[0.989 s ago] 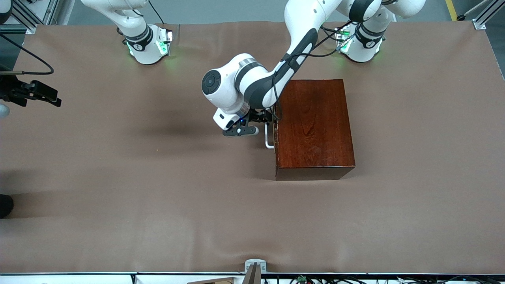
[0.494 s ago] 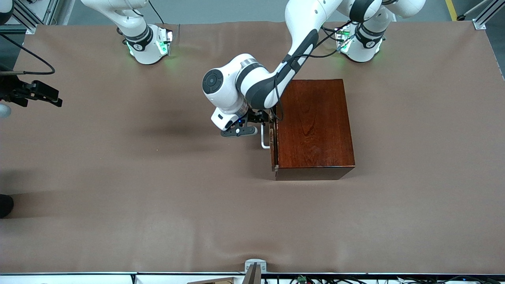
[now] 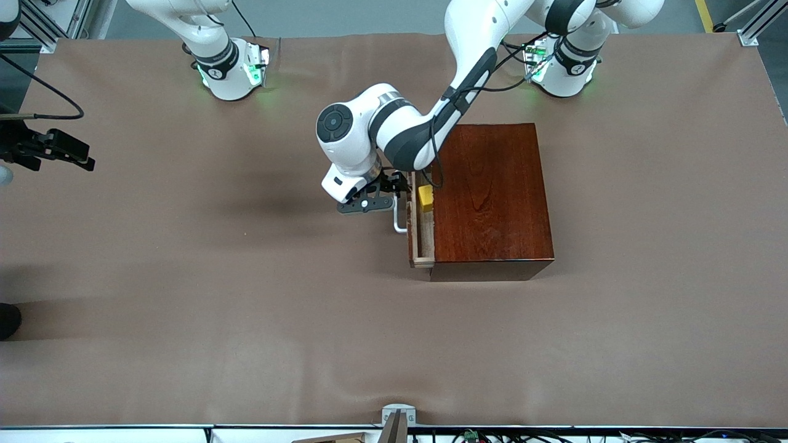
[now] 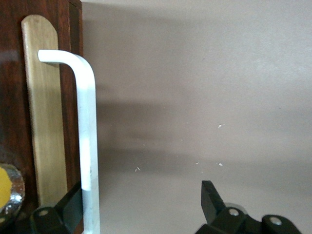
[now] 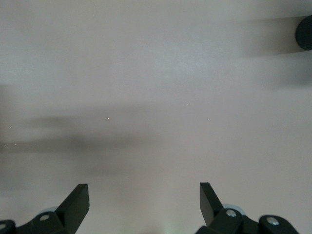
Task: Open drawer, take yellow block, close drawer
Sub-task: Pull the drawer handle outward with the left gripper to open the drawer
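The dark reddish-brown box (image 3: 492,197) stands mid-table. Its pale wood drawer (image 3: 422,240) is slid out a little toward the right arm's end. The yellow block (image 3: 425,198) lies in the drawer, close to the box's edge. My left gripper (image 3: 399,192) is open at the white handle (image 3: 397,220). In the left wrist view the gripper (image 4: 141,204) has one finger (image 4: 70,207) between the handle (image 4: 87,136) and the drawer front (image 4: 46,122), the other well clear. My right gripper (image 3: 61,151) waits open over the table's edge at the right arm's end, and it holds nothing in its wrist view (image 5: 141,204).
The brown table cover (image 3: 246,295) is bare around the box. The left arm's elbow and forearm (image 3: 394,129) hang over the box's corner toward the bases.
The left gripper has moved toward the right arm's end with the handle. The drawer went from shut to partly open, and the yellow block has come into view.
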Controlling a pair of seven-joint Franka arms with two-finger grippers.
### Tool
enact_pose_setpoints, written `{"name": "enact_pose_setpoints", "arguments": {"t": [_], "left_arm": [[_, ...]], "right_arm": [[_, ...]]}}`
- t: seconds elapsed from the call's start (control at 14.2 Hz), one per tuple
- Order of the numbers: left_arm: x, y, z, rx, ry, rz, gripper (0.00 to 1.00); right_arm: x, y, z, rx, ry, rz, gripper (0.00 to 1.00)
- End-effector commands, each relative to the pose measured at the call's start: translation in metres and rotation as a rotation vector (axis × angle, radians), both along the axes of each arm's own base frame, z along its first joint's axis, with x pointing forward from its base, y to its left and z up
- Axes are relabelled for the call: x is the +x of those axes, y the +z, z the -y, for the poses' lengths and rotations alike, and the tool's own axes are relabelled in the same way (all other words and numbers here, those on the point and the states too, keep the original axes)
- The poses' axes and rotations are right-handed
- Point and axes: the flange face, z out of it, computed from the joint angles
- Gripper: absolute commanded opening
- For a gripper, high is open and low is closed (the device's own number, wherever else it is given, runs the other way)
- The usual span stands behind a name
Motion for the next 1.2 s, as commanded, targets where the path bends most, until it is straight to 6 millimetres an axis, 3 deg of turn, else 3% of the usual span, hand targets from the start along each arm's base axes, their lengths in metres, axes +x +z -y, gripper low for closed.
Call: {"name": "enact_pose_setpoints", "arguments": {"t": [0.0, 0.92, 1.13], "left_arm": [[-0.003, -0.003, 0.025, -0.133, 0.029, 0.009, 1.0], [-0.003, 0.016, 0.047, -0.31, 0.113, 0.052, 1.0], [0.0, 0.021, 0.044, -0.309, 0.118, 0.058, 1.0]], "right_arm": [[0.001, 0.003, 0.005, -0.015, -0.005, -0.002, 1.0], [-0.006, 0.0, 0.012, 0.004, -0.025, -0.056, 1.0], [-0.004, -0.004, 0.015, 0.003, -0.031, -0.06, 1.0]]}}
